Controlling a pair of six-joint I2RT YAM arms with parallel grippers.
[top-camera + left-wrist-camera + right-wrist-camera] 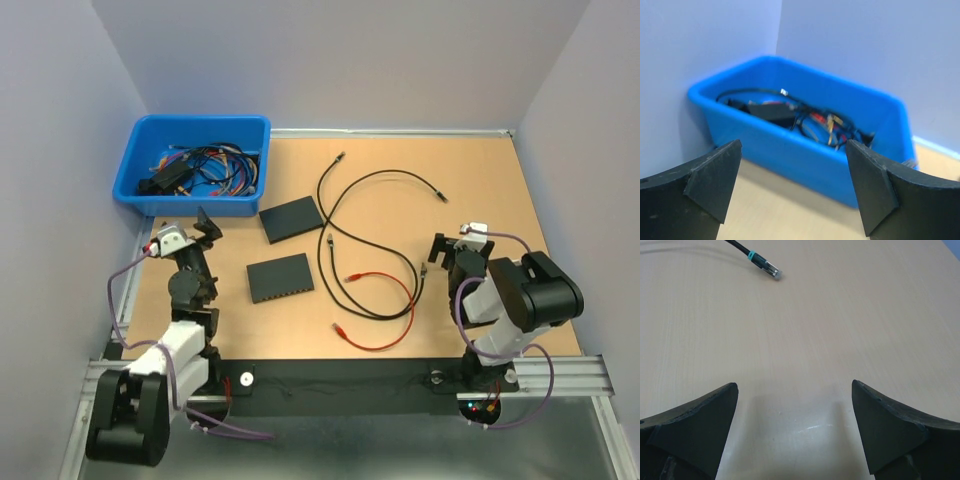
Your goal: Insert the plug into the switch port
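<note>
Two black switches lie left of centre on the table, one further back (290, 218) and one nearer (281, 277). Two black cables (345, 235) and a red cable (385, 300) are looped to their right. In the right wrist view a black cable's plug (771, 271) with a teal boot lies on the bare table, well ahead of my right gripper (794, 415); it may be the plug (442, 197) beyond that gripper (440, 252) in the top view. Nothing is between the open jaws. My left gripper (208, 226) is open and empty, left of the switches.
A blue bin (140, 170) full of tangled cables stands in the back left corner. It fills the left wrist view (790, 145), just ahead of the left gripper (792, 170). Grey walls close in the table on three sides.
</note>
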